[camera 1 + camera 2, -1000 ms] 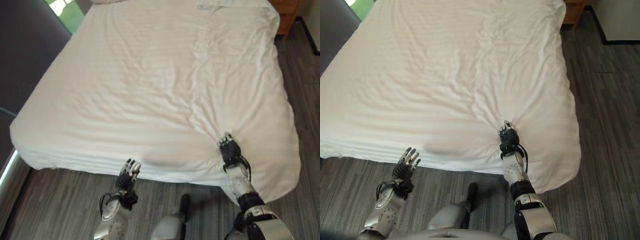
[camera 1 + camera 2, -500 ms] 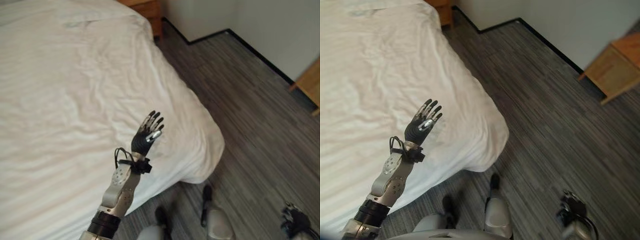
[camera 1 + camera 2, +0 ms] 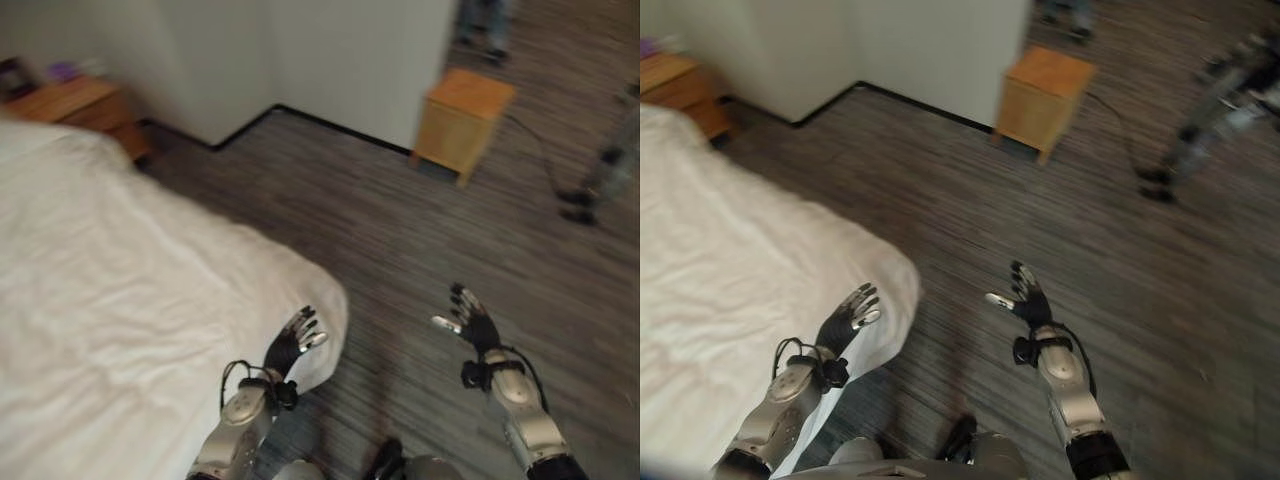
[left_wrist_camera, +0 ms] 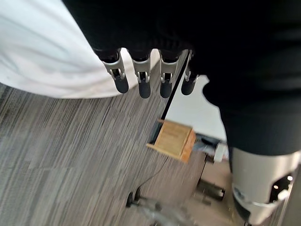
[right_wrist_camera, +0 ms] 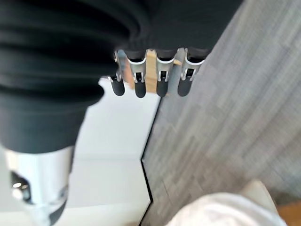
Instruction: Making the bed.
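Observation:
The bed's white cover [image 3: 120, 310] fills the left of the head views, its rounded corner [image 3: 325, 300] hanging toward the grey floor. My left hand [image 3: 290, 345] is raised just beside that corner, fingers straight and spread, holding nothing; its fingers [image 4: 141, 80] show in the left wrist view above the cover's edge [image 4: 42, 56]. My right hand [image 3: 472, 322] hovers over the bare floor to the right of the bed, open and empty, with its fingers [image 5: 150, 80] straight in the right wrist view.
A wooden nightstand [image 3: 80, 105] stands by the bed's far side against the white wall [image 3: 300, 50]. A second small wooden cabinet [image 3: 462, 118] sits by the wall corner. Another robot's legs [image 3: 600, 180] show at the far right. Grey striped floor [image 3: 420, 230] lies between.
The camera has swung right, away from the bed toward the room. My right hand, low at the frame's corner before, is now raised and open over the floor. The left hand stays open near the bed's corner.

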